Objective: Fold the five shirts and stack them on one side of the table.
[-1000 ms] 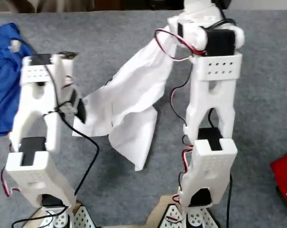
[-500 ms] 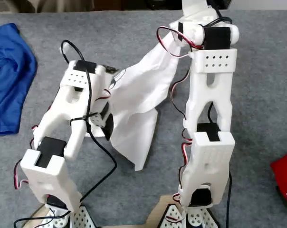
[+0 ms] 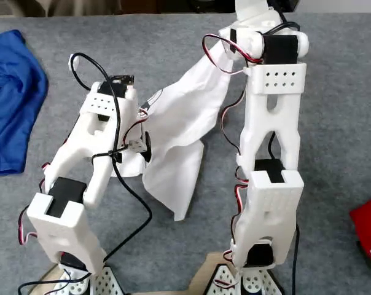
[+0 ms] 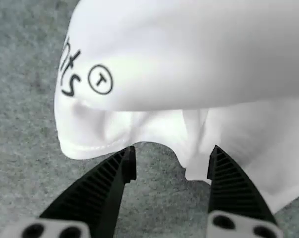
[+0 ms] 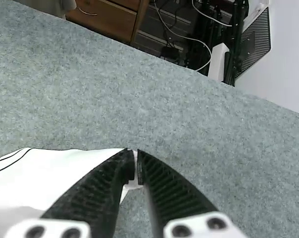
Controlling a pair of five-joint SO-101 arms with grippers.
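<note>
Starting at ten o'clock on the table (image 3: 339,123), I see the blue shirt (image 3: 13,98) lying crumpled, not yet folded. My left gripper (image 4: 173,156) is open, its jaws on either side of the low hem of the white shirt (image 3: 185,117), I think to catch it and spread the cloth. This arm is bent and leans toward one o'clock. At twelve o'clock my right gripper (image 5: 136,161) is closed on the shirt's edge, its arm stretched far, holding the cloth up so it hangs. A red item (image 3: 368,228) lies at four o'clock.

Blue shirt (image 3: 13,98) cut by the edge — red item (image 3: 370,230) too, kind unclear.
</note>
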